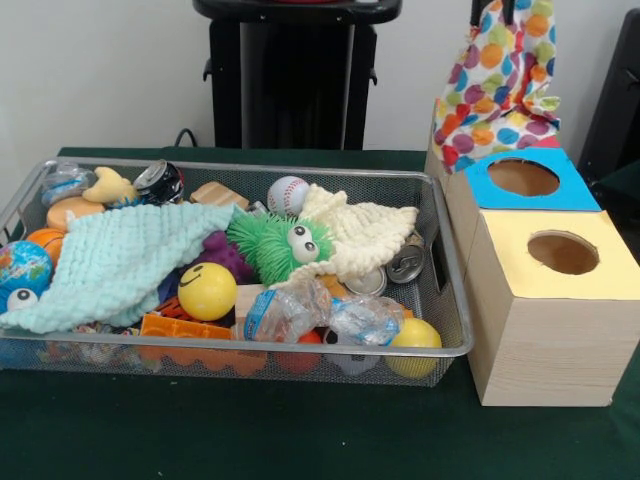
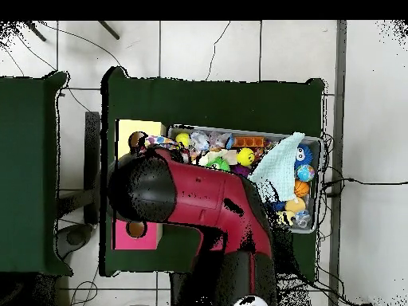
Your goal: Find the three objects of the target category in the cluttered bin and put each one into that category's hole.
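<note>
The wire-mesh bin fills the left and middle of the front view, and it also shows in the overhead view. In it lie a mint cloth, a cream cloth, a green fuzzy toy, balls, cans and a crushed bottle. The yellow-topped box's hole is at the right. A polka-dot cloth hangs from the top edge above the blue-topped box. The gripper holds it from above and is mostly out of frame.
The blue-topped box's hole lies just behind the yellow one. In the overhead view the red arm covers the boxes, and a red-topped box peeks out. The black pedestal stands behind the bin.
</note>
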### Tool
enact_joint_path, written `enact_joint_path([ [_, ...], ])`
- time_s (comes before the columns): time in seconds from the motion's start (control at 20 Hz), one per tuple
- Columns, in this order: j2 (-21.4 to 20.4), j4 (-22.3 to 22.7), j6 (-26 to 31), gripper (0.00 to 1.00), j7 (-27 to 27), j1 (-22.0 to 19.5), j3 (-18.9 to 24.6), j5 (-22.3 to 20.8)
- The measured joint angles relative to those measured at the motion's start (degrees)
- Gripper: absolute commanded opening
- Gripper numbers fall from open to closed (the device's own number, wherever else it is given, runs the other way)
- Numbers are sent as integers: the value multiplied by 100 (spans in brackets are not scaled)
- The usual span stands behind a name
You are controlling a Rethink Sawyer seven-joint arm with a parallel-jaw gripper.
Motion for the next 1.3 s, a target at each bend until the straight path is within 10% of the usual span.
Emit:
enact_joint_path([
  [1.3,1042,1,-1732,0,0,353,644,449],
])
